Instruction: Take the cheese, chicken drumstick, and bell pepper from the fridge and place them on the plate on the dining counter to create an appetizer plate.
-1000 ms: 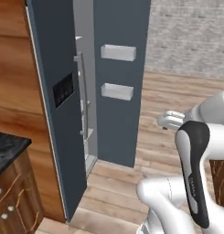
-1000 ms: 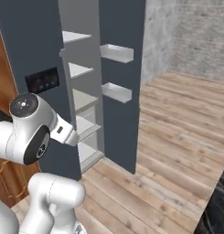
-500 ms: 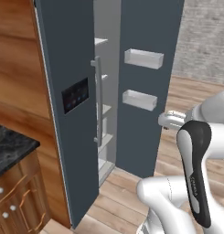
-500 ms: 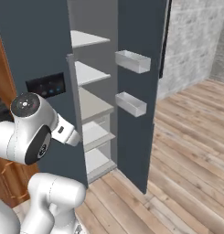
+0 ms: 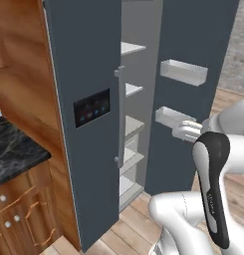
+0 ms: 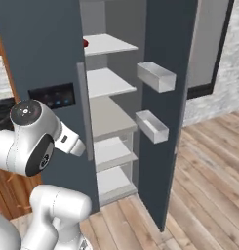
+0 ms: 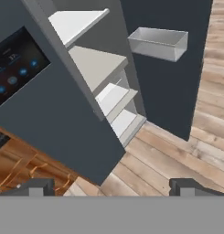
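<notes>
The fridge [image 6: 52, 58] stands open at frame centre; a red bell pepper [image 6: 85, 43] sits on its top shelf; door bins [image 6: 156, 76] look bare. Jaws apart, holding nothing.

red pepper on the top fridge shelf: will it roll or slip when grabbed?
The bell pepper is mostly hidden behind the fridge door edge. What shows looks rounded and glossy, so probably apt to roll and somewhat slippery. Likely light.

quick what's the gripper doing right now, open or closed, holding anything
Gripper: open, fingers spread wide, holding nothing; it points toward the open fridge.
</notes>
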You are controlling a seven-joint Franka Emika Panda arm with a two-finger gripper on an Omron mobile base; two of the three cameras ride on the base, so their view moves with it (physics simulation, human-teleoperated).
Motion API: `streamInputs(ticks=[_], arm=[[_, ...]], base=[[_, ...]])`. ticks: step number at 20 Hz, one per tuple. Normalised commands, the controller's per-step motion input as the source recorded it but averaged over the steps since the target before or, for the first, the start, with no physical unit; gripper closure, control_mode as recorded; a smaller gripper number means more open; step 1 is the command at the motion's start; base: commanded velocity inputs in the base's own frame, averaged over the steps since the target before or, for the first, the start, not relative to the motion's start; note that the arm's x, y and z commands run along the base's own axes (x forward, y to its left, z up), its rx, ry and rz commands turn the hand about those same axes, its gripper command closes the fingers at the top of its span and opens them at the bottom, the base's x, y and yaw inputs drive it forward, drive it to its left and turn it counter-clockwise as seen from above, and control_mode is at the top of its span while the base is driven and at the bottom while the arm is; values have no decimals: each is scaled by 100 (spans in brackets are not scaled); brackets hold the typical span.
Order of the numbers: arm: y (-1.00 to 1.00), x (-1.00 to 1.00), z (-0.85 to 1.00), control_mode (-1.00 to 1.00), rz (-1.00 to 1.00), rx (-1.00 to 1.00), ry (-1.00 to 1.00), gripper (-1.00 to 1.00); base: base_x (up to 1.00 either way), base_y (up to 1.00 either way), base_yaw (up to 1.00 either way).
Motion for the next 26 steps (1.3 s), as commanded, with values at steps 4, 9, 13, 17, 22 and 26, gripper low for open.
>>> streamInputs(ticks=[4,9,13,17,22,26], arm=[[0,0,0,100,0,0,0,-100],[0,0,0,100,0,0,0,-100],[0,0,0,100,0,0,0,-100],[0,0,0,100,0,0,0,-100],[0,0,0,100,0,0,0,-100],[0,0,0,100,0,0,0,-100]], base=[[29,-57,43],[31,-51,42],[16,-61,40],[9,-70,36],[16,-51,32],[36,-27,29]])
